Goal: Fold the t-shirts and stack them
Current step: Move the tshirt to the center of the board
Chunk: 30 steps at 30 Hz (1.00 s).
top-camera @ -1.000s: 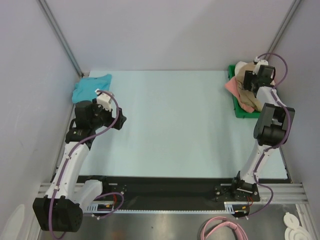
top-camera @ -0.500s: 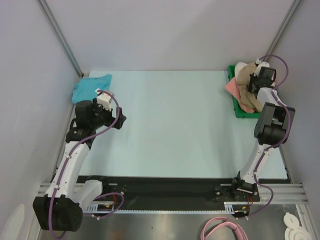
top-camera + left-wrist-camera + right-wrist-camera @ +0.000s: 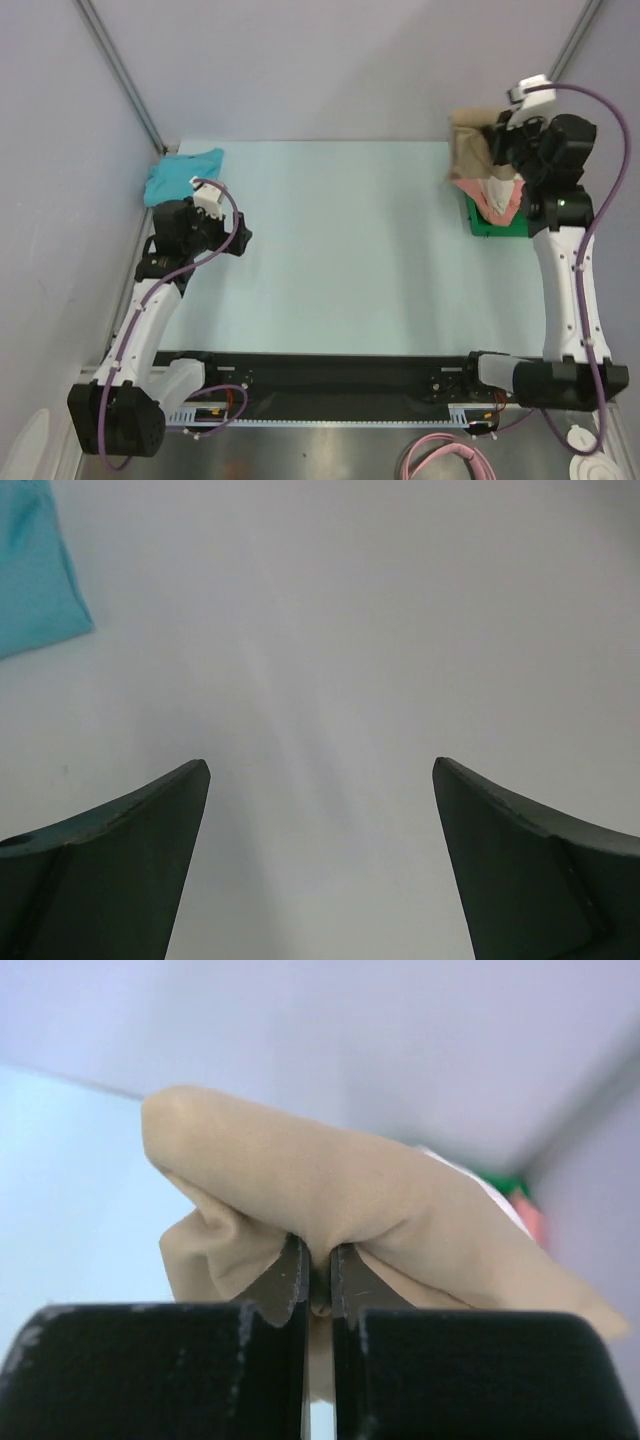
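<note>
My right gripper (image 3: 318,1252) is shut on a fold of the tan t-shirt (image 3: 330,1180), which bunches over its fingertips. From above, the tan t-shirt (image 3: 468,150) hangs lifted over the green tray (image 3: 478,222) at the back right, beside my right gripper (image 3: 497,145). In the tray lie a coral-pink t-shirt (image 3: 468,183) and a cream-white one (image 3: 497,190). A teal-blue t-shirt (image 3: 183,173) lies folded at the back left corner; its edge (image 3: 35,575) shows in the left wrist view. My left gripper (image 3: 320,770) hangs open over bare table, its dark fingers (image 3: 130,820) wide apart with nothing between them.
Grey walls close in the table on three sides, with metal posts (image 3: 125,75) in the back corners. The pale blue table surface (image 3: 340,240) stretches between the two arms. A black rail (image 3: 330,375) runs along the near edge.
My right gripper has shut on the tan t-shirt and risen, drawing it up out of the tray as the arm straightened. The left arm has barely moved.
</note>
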Motion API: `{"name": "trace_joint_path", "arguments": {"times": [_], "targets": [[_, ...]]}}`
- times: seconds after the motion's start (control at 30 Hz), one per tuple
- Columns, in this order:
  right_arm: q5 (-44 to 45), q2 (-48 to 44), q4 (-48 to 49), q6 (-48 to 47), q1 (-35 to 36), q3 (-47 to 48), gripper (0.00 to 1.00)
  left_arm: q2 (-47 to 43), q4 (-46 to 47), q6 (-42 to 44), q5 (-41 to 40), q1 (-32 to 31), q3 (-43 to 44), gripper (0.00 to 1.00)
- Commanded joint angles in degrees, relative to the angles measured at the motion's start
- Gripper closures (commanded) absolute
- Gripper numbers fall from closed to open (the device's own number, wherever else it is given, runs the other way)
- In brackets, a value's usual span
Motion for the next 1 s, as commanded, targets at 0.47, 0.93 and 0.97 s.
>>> {"name": "trace_joint_path", "arguments": {"times": [0.47, 0.93, 0.97], "targets": [[-0.03, 9.44, -7.32, -3.68, 21.88, -5.42, 0.34, -4.14, -2.4, 7.27, 10.24, 0.0, -1.18, 0.0], [11.13, 11.97, 1.73, -26.27, 56.21, -26.7, 0.41, -8.8, 1.82, 7.8, -6.63, 0.61, -2.85, 0.0], [12.0, 13.83, 2.26, -26.88, 57.72, -26.0, 0.41, -8.27, 1.29, 7.63, -6.29, 1.23, -2.5, 0.0]]}}
